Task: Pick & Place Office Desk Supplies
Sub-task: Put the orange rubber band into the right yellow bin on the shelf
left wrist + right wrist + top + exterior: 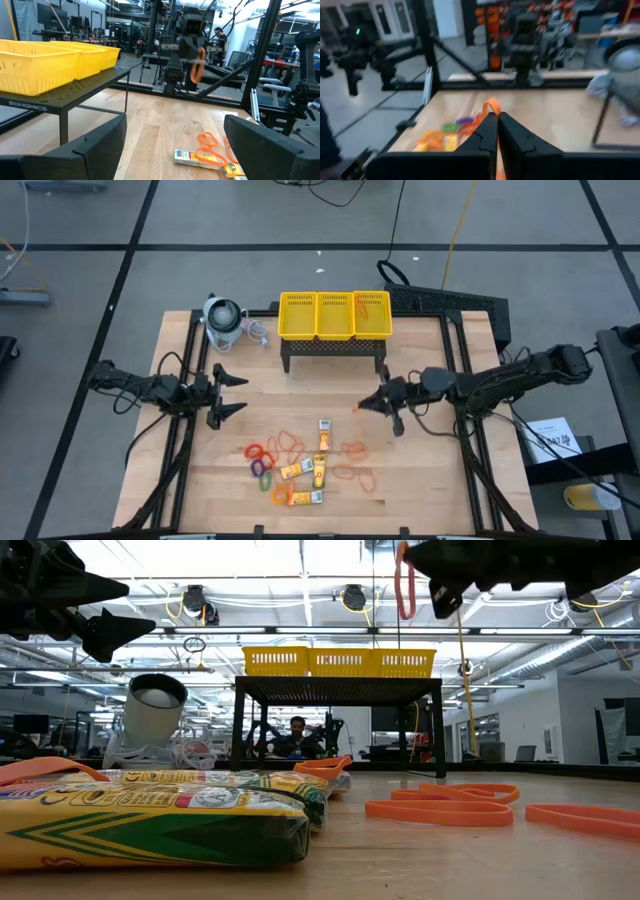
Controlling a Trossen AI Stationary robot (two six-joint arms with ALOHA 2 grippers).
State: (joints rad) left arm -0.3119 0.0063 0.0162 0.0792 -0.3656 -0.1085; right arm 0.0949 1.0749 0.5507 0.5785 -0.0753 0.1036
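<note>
The office desk supplies lie near the table's front middle: orange rubber-band loops (352,472), yellow-orange packets (322,442), and small red, purple and green rings (262,462). My right gripper (372,402) hovers right of centre, above the table, shut on one orange rubber band (403,582). My left gripper (228,394) waits open over the left of the table with nothing between its fingers. The yellow mesh basket (335,315) with three compartments sits on a black stand at the far middle. My right gripper pinches an orange rubber band (492,107) between its two shut fingers. The fingers lie about level and point toward the table's left. The loop hangs slack below the fingertips (405,600), lifted clear of the table.
A grey-white round device with a cord (224,318) stands at the far left beside the basket's black stand (335,352). Bare wood lies between the two grippers and in front of the stand. Beyond the table a person (297,732) sits in the room.
</note>
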